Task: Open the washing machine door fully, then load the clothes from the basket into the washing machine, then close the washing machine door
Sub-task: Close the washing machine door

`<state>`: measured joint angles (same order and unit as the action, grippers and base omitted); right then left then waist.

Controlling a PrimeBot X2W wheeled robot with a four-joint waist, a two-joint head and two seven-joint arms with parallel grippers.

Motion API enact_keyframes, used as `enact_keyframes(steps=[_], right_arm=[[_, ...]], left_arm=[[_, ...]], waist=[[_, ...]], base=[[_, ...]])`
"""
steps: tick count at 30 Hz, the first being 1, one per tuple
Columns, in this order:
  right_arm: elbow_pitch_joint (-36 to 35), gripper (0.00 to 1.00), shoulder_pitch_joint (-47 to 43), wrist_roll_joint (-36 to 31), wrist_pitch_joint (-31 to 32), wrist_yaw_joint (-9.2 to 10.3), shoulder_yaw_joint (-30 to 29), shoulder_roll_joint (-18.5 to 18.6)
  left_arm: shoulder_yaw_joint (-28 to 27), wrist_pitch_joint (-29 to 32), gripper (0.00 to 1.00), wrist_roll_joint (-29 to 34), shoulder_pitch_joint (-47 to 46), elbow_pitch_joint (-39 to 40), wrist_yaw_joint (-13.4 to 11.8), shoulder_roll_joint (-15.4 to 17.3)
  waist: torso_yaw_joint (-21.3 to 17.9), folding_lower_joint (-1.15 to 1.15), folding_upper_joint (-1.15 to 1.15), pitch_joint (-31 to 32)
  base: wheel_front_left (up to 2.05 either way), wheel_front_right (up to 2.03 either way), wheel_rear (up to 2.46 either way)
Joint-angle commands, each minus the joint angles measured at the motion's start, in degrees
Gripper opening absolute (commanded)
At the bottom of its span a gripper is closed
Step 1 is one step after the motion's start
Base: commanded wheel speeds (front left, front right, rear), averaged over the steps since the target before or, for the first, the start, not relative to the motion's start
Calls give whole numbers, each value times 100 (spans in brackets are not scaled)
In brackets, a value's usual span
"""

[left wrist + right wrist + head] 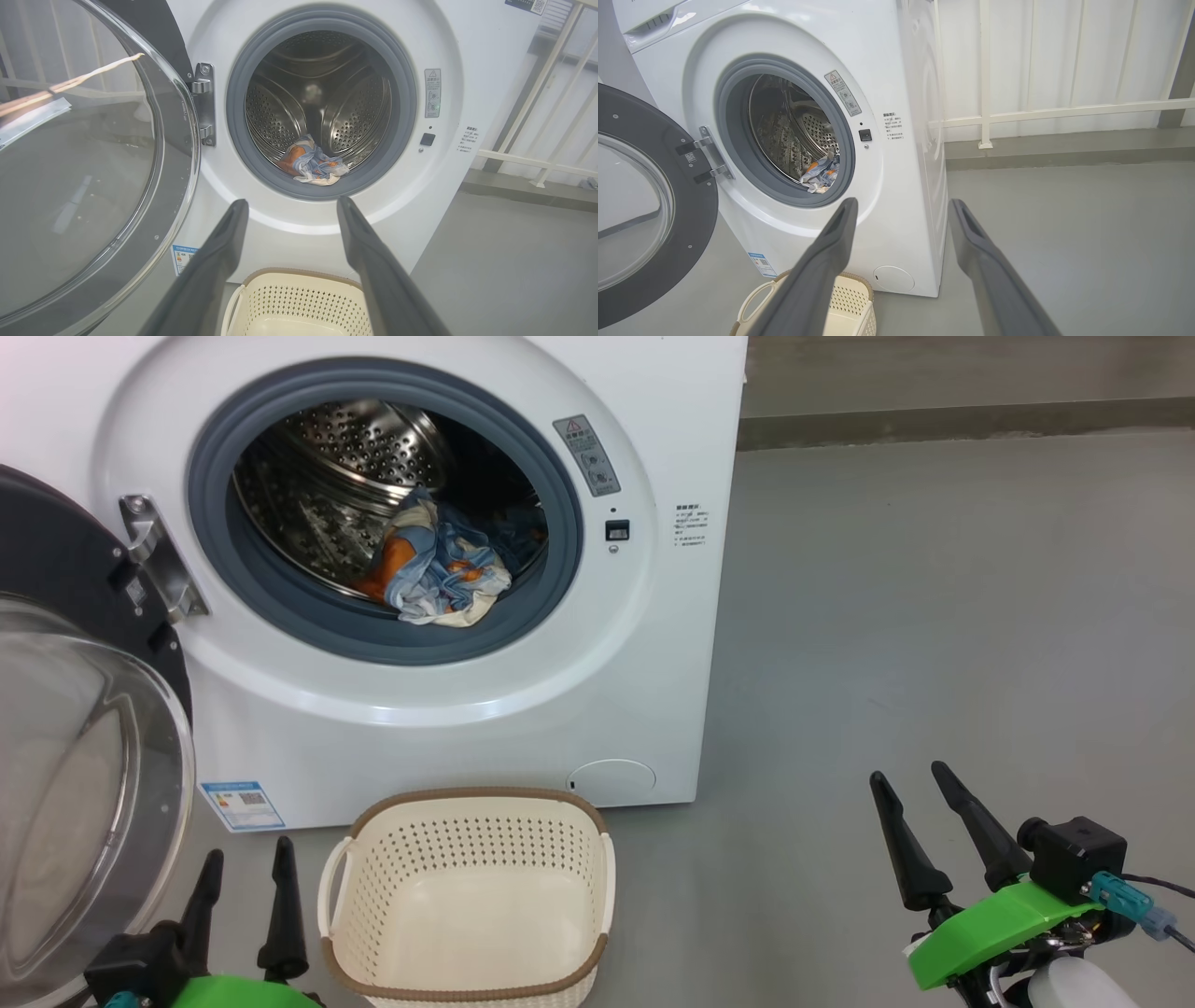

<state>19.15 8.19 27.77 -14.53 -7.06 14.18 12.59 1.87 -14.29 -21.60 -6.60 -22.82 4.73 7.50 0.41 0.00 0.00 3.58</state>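
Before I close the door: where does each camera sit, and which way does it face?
Head view: high, looking forward and down at the washing machine and empty basket; left gripper and right gripper, both open, at the bottom corners.
Left wrist view: low, facing into the drum at the clothes; own fingers bottom centre.
Right wrist view: front-right of the machine, facing it obliquely; own fingers.
Shared: all show the open washing machine door.

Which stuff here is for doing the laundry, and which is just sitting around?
For the job:
- washing machine
- its open door
- clothes in the drum
- empty basket

Just there:
- white railing
- warning sticker
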Motion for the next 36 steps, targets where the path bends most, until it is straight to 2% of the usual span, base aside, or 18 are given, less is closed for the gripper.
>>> enact_keyframes(steps=[1,14,24,36], right_arm=[[-115,100,49,41,-47,-43,88,79],[-79,100,19,46,-47,-43,124,107],[-64,100,-80,54,-47,-43,115,118],[-52,100,-137,97,-47,-43,142,46]], left_arm=[[-158,-52,100,-27,-118,154,-29,143],[-73,-55,100,-21,-111,79,-69,169],[8,-18,100,12,-61,136,-149,189],[16,9,100,72,36,236,-360,275]], waist=[[2,0,0,4],[58,0,0,113],[283,0,0,233],[927,0,0,306]], base=[[0,0,0],[0,0,0],[0,0,0],[0,0,0]])
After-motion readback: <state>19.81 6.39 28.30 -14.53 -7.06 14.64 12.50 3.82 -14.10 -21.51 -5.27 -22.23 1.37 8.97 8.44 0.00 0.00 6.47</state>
